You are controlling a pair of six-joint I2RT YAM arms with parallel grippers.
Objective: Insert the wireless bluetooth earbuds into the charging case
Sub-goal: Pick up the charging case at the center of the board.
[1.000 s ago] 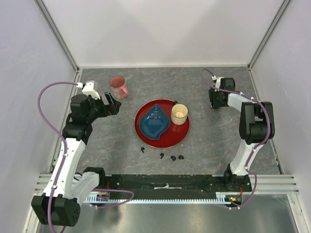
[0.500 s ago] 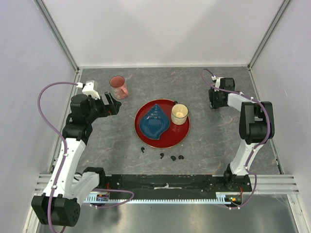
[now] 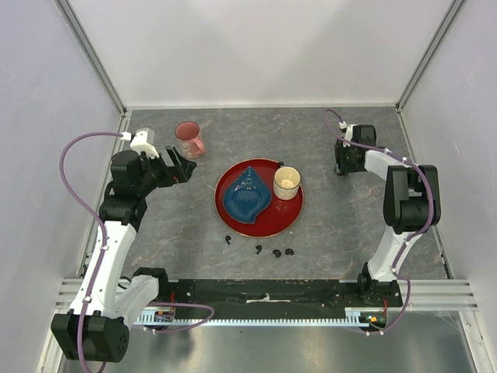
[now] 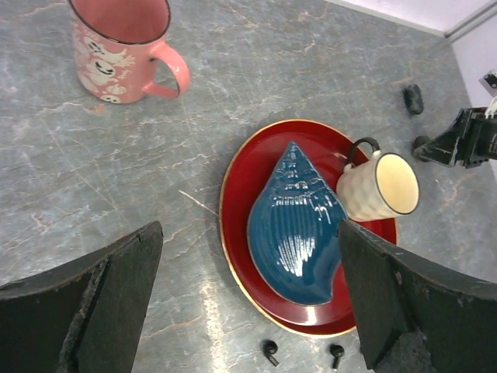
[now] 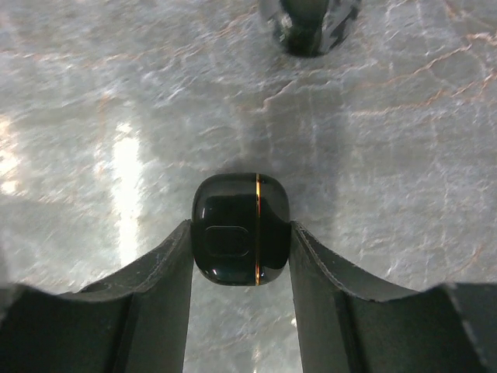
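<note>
Four tiny black earbuds lie on the table in front of the red plate: one (image 3: pixel 227 238) at the left, one (image 3: pixel 257 249) in the middle and two (image 3: pixel 277 252) (image 3: pixel 290 252) close together. Two of them show in the left wrist view (image 4: pixel 269 351) (image 4: pixel 335 353). My right gripper (image 3: pixel 344 165) (image 5: pixel 241 233) is at the far right, low over the table, shut on a glossy black charging case (image 5: pixel 237 225) with a gold seam. The case is closed. My left gripper (image 3: pixel 182 167) (image 4: pixel 248 233) is open and empty, held above the table left of the plate.
A red plate (image 3: pixel 287 217) holds a blue shell-shaped dish (image 3: pixel 247 198) and a cream cup (image 3: pixel 286 183). A pink mug (image 3: pixel 189 139) stands at the back left. A second black case (image 5: pixel 311 23) (image 4: pixel 413 99) lies just beyond the right gripper.
</note>
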